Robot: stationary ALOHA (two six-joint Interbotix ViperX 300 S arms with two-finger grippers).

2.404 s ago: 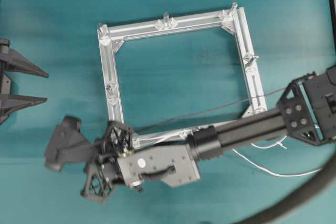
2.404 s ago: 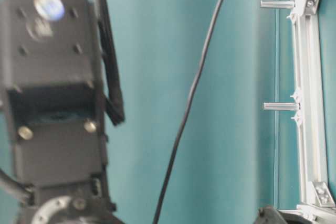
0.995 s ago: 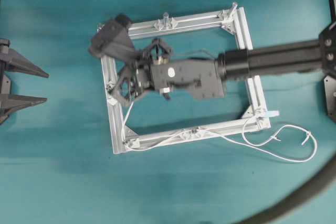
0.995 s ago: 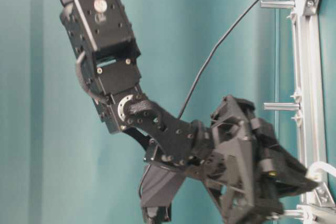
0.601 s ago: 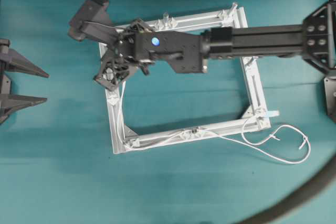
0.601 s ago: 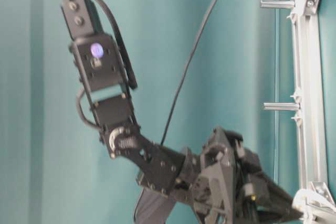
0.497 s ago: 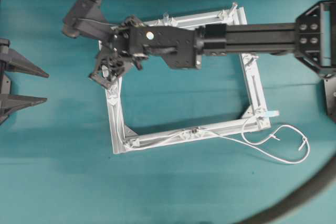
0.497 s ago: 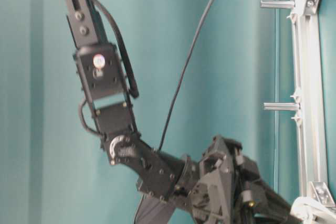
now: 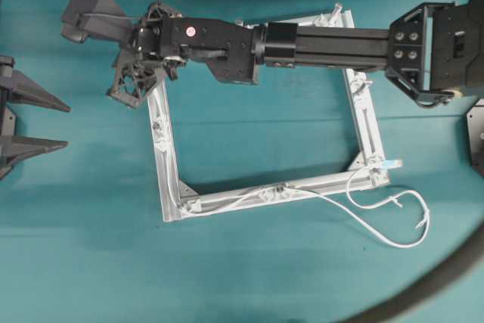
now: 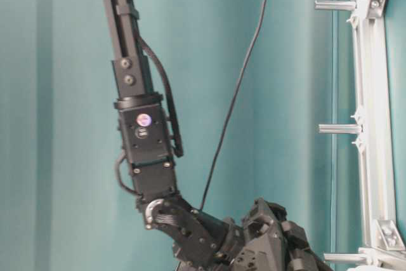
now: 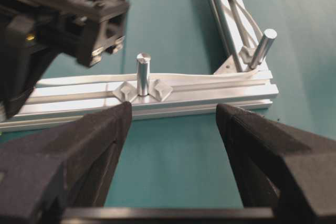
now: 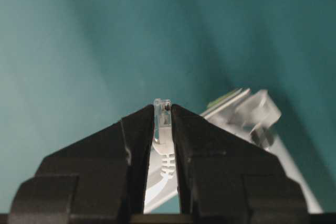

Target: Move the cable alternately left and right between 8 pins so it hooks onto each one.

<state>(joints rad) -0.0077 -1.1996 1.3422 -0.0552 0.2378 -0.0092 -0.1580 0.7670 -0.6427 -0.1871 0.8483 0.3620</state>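
My right gripper reaches across to the upper-left corner of the silver frame. It is shut on the clear plug of the white cable. From there the cable runs along the left bar, round the bottom-left corner and along the bottom bar. It ends in a loose loop on the right. A pin stands on the left bar, another at the corner. Three pins show side-on in the table-level view. My left gripper rests open at the left edge, its fingers empty.
A light-blue plug lies by the frame's bottom-right corner. A thick dark hose curves across the bottom right. The right arm spans the frame's top bar. A black wire hangs beside it.
My right gripper has moved up and left along the left bar to the upper-left corner, still holding the plug. The loose loop on the right has shrunk. The left gripper has not moved.
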